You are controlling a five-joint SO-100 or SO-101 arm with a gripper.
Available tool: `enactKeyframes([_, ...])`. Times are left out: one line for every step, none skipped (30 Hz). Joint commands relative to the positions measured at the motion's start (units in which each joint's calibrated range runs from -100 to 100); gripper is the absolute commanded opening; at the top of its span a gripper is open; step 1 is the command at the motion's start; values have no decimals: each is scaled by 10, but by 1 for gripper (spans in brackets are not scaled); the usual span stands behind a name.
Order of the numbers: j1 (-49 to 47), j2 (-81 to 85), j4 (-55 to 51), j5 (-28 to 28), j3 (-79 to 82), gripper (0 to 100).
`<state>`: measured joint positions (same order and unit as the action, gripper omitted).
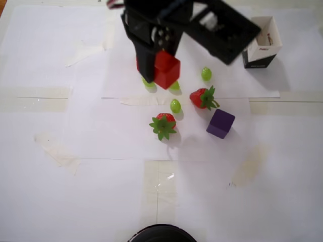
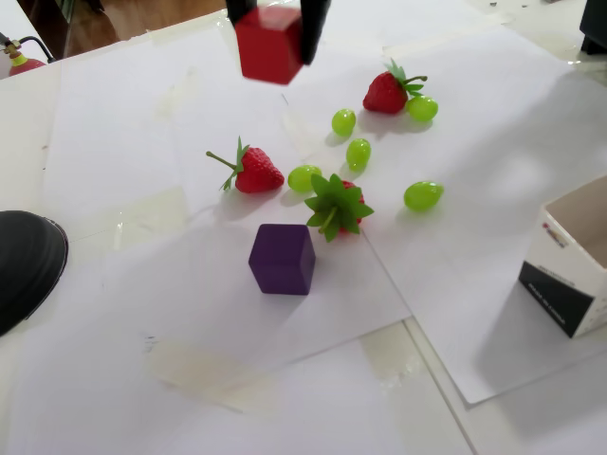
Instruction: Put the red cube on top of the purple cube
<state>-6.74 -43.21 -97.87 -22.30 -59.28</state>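
The red cube hangs in the air, held between the black fingers of my gripper, which is shut on it. In the fixed view it floats at the top, well above the paper. The purple cube rests on the white paper, apart from the gripper: lower right of it in the overhead view, below it in the fixed view.
Strawberries and several green grapes lie scattered between the two cubes. An open black-and-white paper box stands to the right. A black round object sits at the table edge.
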Motion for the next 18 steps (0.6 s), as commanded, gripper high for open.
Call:
enactKeyframes([-39, -6, 19, -12, -70, 5])
enactKeyframes([-46, -12, 26, -13, -71, 5])
enactKeyframes([-54, -19, 36, -16, -75, 5])
enactKeyframes([-56, -22, 39, -17, -76, 5])
enactKeyframes([-59, -26, 43, -19, -77, 5])
enactKeyframes([-62, -31, 46, -21, -80, 5])
enactKeyframes([-64, -37, 48, -22, -83, 5])
enactKeyframes([-66, -41, 51, -23, -85, 5])
enactKeyframes([-69, -44, 57, -24, -88, 5])
enactKeyframes([-72, -49, 64, -26, -91, 5])
enactKeyframes([-73, -52, 68, -27, -94, 5])
enactKeyframes([-75, -55, 72, -28, -96, 5])
enactKeyframes([-77, -60, 76, -31, -99, 5])
enactKeyframes([-81, -64, 81, -33, -103, 5])
enactKeyframes([-83, -68, 85, -35, -105, 5])
enactKeyframes([-86, -72, 89, -37, -106, 5])
enactKeyframes([-88, -75, 92, -38, -108, 5])
enactKeyframes([-90, -79, 97, -39, -109, 5])
